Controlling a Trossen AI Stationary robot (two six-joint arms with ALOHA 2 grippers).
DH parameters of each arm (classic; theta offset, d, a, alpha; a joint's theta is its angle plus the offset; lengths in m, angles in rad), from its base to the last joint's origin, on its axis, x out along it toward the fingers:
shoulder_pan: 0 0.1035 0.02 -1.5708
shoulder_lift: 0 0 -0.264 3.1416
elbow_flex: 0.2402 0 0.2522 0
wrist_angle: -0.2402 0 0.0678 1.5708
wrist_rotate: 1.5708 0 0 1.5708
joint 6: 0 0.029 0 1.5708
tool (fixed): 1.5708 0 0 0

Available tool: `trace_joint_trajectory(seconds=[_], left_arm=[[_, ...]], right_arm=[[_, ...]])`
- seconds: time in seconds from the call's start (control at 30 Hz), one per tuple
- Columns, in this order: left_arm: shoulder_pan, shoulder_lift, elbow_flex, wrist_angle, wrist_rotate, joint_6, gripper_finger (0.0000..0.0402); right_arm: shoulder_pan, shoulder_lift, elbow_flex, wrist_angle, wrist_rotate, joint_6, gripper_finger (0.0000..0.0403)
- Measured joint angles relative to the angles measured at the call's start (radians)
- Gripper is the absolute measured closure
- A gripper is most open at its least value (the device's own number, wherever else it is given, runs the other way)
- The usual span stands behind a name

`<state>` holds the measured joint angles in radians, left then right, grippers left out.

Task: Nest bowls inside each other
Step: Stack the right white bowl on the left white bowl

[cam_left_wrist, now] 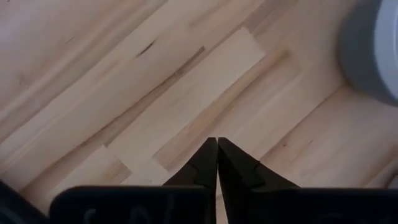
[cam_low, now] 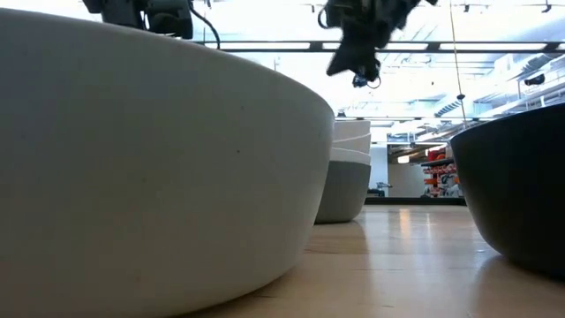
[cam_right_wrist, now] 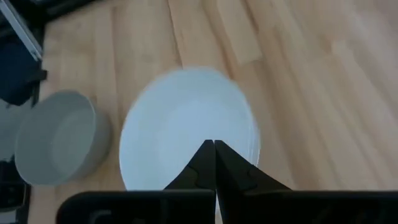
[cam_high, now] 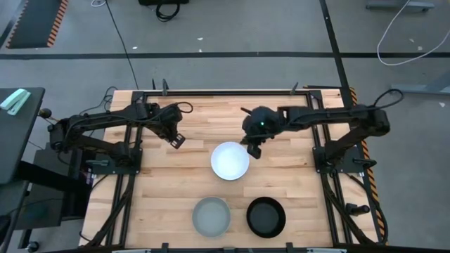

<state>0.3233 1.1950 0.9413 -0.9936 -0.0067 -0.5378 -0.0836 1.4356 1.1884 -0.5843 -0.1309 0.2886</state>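
A light grey bowl (cam_low: 150, 168) fills the foreground at table height, its base cut off, with the black bowl (cam_low: 521, 190) half out of view opposite. Between and behind them stands the stack of white bowls (cam_low: 346, 172), a grey bowl underneath; how many are nested is hard to tell. The right gripper (cam_high: 254, 149) hovers at the stack's far rim, fingers together. The left gripper (cam_high: 176, 140), also closed, hangs over the bare wooden table (cam_high: 169, 183).

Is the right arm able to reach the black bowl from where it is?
Probably yes. The black bowl sits on the right arm's side with bare table around it, and the right gripper hangs above the white stack, holding nothing.
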Motion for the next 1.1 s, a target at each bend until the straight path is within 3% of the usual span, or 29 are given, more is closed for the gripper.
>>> trace_joint_trajectory(seconds=[0.2,0.47,0.87,1.1], left_arm=[[0.0,0.0,0.0,0.034,0.0,-0.001,0.0392],[0.0,0.0,0.0,0.085,0.0,-0.026,0.0369],[0.0,0.0,0.0,0.085,0.0,-0.034,0.0392],[0.0,0.0,0.0,0.084,0.0,-0.028,0.0378]], right_arm=[[0.024,-0.022,-0.114,0.191,-0.001,0.057,0.04],[0.021,0.059,-0.116,0.192,-0.025,0.028,0.0402],[-0.096,0.109,-0.116,0.195,-0.09,-0.036,0.0402],[-0.133,0.108,-0.171,0.262,-0.142,-0.018,0.0402]])
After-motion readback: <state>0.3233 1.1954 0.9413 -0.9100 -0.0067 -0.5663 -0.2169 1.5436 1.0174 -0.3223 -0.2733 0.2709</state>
